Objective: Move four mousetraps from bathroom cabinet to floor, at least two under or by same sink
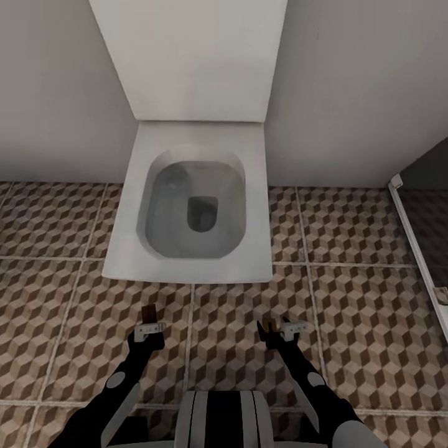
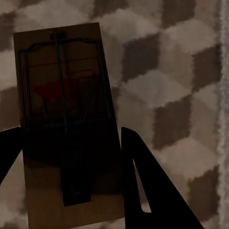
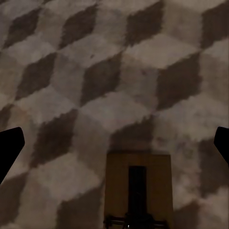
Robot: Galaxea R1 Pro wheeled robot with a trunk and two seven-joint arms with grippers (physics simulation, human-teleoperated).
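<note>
Both arms reach out low before the toilet [image 1: 193,205]. Left gripper [image 1: 148,325] carries a trap [image 1: 148,313]; right gripper [image 1: 280,328] has a trap [image 1: 272,324] at its tip, over the floor [image 1: 361,311].

Left wrist: fingers [image 2: 143,176] clenched on the trap [image 2: 67,124] above the floor [image 2: 176,81].

Right wrist: fingertips [image 3: 9,143] spread wide, released; the trap [image 3: 138,186] sits between them, and contact cannot be told.
</note>
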